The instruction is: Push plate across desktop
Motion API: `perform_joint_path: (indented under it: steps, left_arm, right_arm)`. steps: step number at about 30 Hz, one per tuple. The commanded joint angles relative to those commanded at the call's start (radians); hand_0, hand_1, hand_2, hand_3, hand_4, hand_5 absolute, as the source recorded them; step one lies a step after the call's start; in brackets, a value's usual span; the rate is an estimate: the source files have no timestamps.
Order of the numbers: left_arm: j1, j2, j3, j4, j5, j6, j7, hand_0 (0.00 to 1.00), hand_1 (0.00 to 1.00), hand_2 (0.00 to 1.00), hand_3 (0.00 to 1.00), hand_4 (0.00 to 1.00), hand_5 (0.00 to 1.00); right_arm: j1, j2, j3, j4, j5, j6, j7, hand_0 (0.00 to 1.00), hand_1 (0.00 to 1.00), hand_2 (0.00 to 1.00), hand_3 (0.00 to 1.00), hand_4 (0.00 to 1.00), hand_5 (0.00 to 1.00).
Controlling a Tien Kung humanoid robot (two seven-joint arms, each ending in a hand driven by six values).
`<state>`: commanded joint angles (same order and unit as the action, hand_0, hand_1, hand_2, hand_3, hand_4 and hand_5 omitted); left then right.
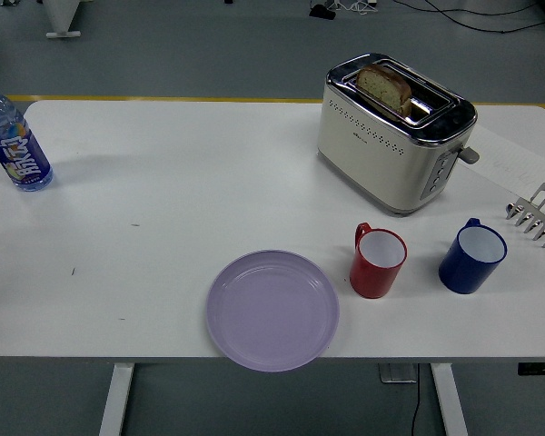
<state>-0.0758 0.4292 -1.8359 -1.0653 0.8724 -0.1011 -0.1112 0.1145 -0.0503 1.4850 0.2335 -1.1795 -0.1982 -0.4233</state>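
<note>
We see the lilac plate (272, 311) empty at the tabletop (163, 218) near edge; toaster (395, 132) holds bread (385, 87)—both mugs (379, 262) look empty; no hand visible.

Lab or workshop: grey floor (163, 45), yellow floor tape (163, 98), loose cables (463, 14), white table (163, 200).

One lilac plate (272, 311) sits on the white table (182, 182). Two mugs stand to the plate's right: one red mug (378, 262) just beside it, one blue mug (472, 257) farther right. One toaster (395, 132) stands beyond the mugs, with one slice of bread (385, 87) in it. One water bottle (14, 138) is far left of the plate, and one metal rack (538, 214) far right.
</note>
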Motion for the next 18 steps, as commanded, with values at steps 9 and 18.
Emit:
perform_joint_path:
  steps: [9, 18]
  left_arm:
    - [-0.006, -0.005, 0.012, -0.015, -0.002, -0.005, 0.002, 0.732, 0.762, 0.751, 0.707, 0.556, 0.998]
    - [-0.003, -0.014, 0.027, -0.015, 0.012, -0.009, 0.004, 0.733, 0.76, 0.75, 0.705, 0.557, 0.998]
  right_arm:
    - [0.014, -0.003, 0.006, -0.002, -0.011, 0.004, 0.005, 0.641, 0.601, 0.664, 0.767, 0.491, 0.556]
    - [0.017, -0.004, -0.001, -0.002, -0.004, 0.005, 0.006, 0.641, 0.601, 0.665, 0.767, 0.49, 0.556]
